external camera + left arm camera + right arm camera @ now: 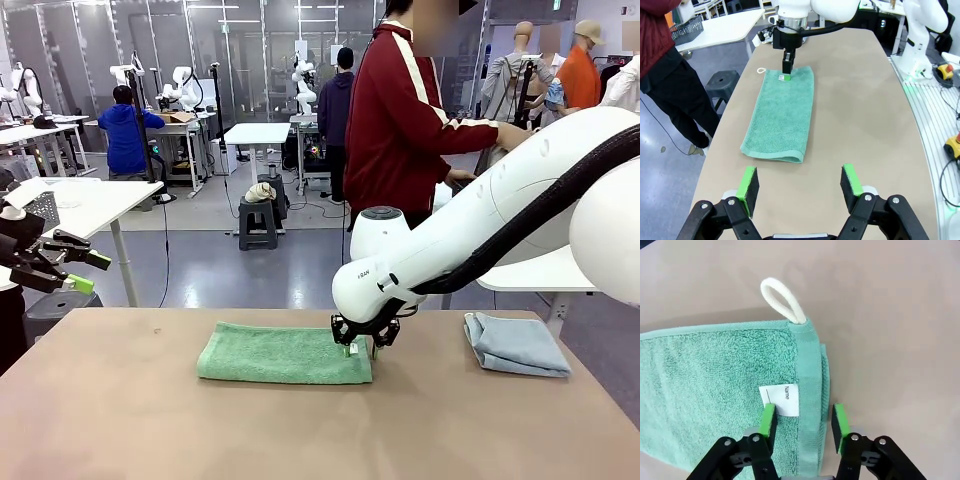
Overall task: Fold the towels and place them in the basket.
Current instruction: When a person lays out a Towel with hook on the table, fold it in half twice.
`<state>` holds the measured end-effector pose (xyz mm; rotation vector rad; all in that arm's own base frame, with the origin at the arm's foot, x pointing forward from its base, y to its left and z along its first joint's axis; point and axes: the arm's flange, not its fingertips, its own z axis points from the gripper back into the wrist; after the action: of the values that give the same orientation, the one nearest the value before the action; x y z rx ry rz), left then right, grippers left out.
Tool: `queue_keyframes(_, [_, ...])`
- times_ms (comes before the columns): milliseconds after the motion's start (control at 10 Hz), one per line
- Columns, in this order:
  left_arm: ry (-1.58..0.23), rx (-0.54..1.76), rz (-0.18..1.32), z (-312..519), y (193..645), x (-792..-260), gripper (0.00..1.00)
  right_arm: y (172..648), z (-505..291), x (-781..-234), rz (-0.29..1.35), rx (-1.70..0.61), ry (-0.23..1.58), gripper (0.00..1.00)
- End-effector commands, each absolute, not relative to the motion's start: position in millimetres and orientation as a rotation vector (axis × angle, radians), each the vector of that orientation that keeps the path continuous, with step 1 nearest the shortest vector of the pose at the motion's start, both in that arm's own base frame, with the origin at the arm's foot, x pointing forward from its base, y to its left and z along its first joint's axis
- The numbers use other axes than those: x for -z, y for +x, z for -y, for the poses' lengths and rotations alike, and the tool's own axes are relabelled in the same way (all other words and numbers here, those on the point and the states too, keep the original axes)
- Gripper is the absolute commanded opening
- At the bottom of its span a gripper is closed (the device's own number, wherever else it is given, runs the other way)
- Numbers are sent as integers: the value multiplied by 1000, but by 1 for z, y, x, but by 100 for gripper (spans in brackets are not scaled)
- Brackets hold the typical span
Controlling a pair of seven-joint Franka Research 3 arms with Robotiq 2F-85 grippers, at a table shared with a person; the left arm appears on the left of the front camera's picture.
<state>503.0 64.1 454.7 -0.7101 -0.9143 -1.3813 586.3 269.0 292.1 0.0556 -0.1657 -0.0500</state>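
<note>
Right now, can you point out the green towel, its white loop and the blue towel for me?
green towel (280, 353): front view, middle of its top face.
white loop (778, 297): right wrist view, on the cord at the towel's corner.
blue towel (515, 345): front view, middle of the folded cloth.

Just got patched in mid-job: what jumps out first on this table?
The right gripper is down on the green towel mid-table, jaws straddling its hemmed end by the white tag. A folded blue-grey towel lies toward the table's right edge, and the left gripper hovers open short of the green towel's other end.
</note>
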Motion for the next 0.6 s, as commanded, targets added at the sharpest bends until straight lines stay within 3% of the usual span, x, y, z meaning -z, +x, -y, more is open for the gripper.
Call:
queue_keyframes(0, [-710, 1387, 912, -63, 498, -455, 84, 590, -274, -290, 172, 88, 56, 56])
queue_keyframes(300, [-710, 1387, 912, -63, 498, -455, 84, 591, -273, -291, 163, 89, 59, 52])
queue_keyframes(400, [-710, 1387, 912, -63, 498, -455, 84, 591, -273, -291, 162, 88, 57, 36])
queue_keyframes(500, [-710, 1387, 912, -63, 498, -455, 84, 591, -273, -291, 159, 91, 61, 32])
